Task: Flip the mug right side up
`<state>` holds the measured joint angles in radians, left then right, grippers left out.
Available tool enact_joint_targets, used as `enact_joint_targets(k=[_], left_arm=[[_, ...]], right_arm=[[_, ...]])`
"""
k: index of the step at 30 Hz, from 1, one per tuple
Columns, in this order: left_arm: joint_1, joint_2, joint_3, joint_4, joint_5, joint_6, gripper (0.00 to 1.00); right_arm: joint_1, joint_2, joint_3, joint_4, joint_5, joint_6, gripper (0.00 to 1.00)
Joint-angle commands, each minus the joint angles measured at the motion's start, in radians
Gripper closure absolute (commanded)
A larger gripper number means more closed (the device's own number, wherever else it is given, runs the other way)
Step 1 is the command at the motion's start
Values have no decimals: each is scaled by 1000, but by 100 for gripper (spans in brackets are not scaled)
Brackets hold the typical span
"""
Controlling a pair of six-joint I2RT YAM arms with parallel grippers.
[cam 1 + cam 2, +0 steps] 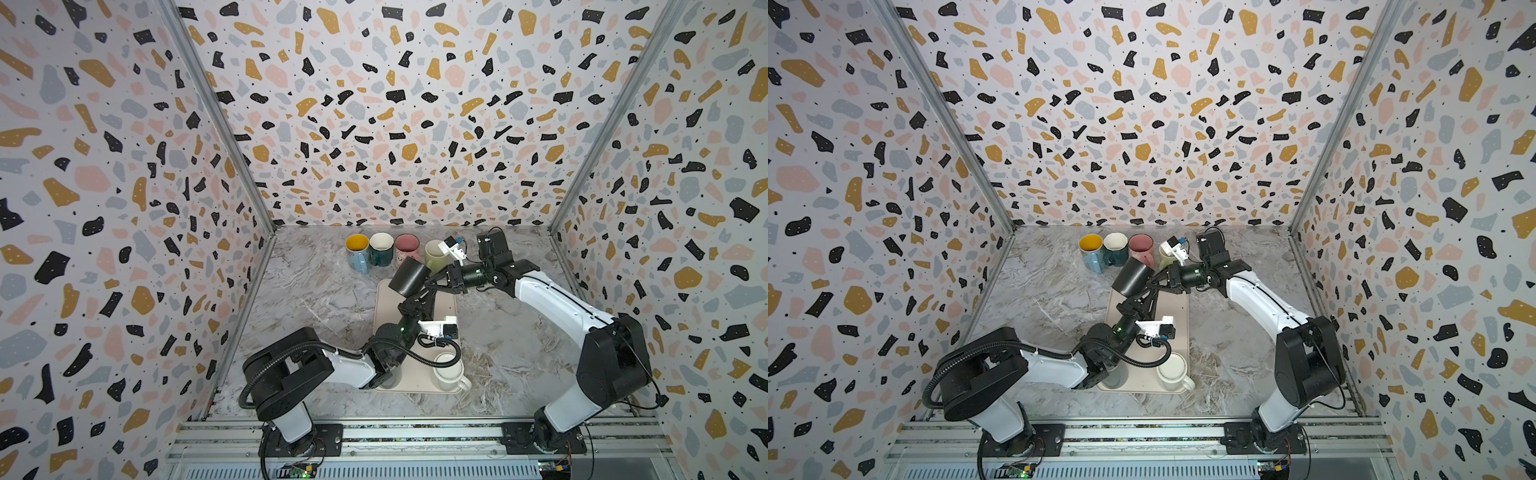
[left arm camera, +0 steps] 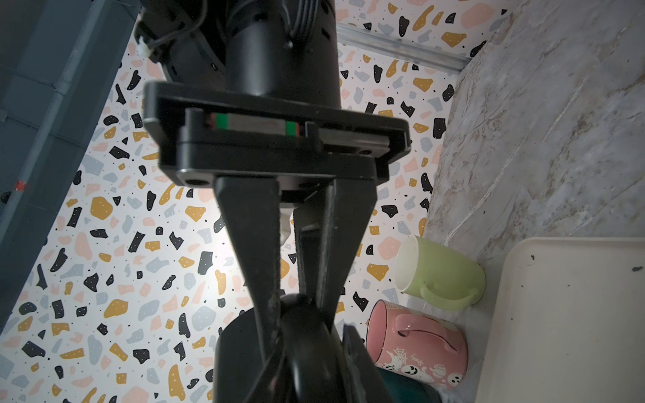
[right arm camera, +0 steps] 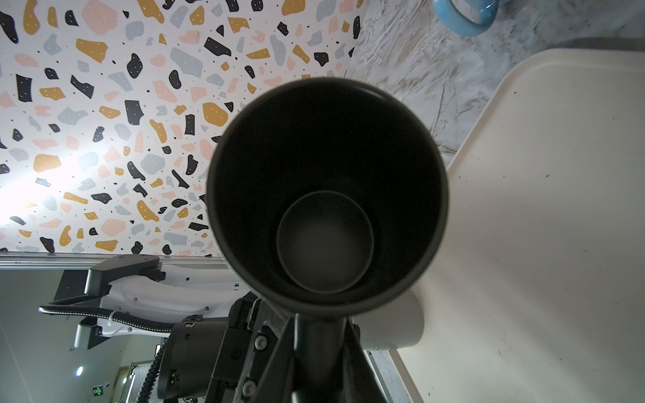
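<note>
A black mug (image 1: 409,276) (image 1: 1133,276) hangs tilted in the air over the far end of the beige tray (image 1: 384,307). Its mouth points toward the back right. The right wrist view looks straight into its dark inside (image 3: 328,188). My right gripper (image 1: 430,282) (image 3: 319,335) is shut on the mug's handle (image 2: 303,335). Its two fingers meet at the handle in the left wrist view. From below, my left gripper (image 1: 415,297) (image 2: 307,377) flanks the same handle. Its jaws stand slightly parted, with a thin gap on one side.
Several upright mugs line the back wall: a blue one with a yellow inside (image 1: 358,249), teal (image 1: 381,248), pink (image 1: 406,247) and pale green (image 1: 434,253). A white mug (image 1: 449,372) stands on the tray's near end. Another cup (image 1: 1115,376) sits partly hidden under my left arm.
</note>
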<state>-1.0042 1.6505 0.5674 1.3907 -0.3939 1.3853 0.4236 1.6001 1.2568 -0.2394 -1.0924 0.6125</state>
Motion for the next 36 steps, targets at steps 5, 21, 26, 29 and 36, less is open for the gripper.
enact_joint_targets(k=[5,21,26,29,36], left_arm=[[-4,-50,50,436,26,33,63],[3,-52,69,455,-9,69,58],[6,-51,85,455,-28,68,58],[10,-55,97,455,-47,68,58],[21,-55,103,455,-66,73,57]], right_arm=[[-17,-52,-28,107,28,32,100],[-69,-63,-43,143,45,36,100],[-88,-69,-45,152,63,31,100],[-108,-75,-48,157,72,27,100],[-163,-92,-45,182,85,33,100]])
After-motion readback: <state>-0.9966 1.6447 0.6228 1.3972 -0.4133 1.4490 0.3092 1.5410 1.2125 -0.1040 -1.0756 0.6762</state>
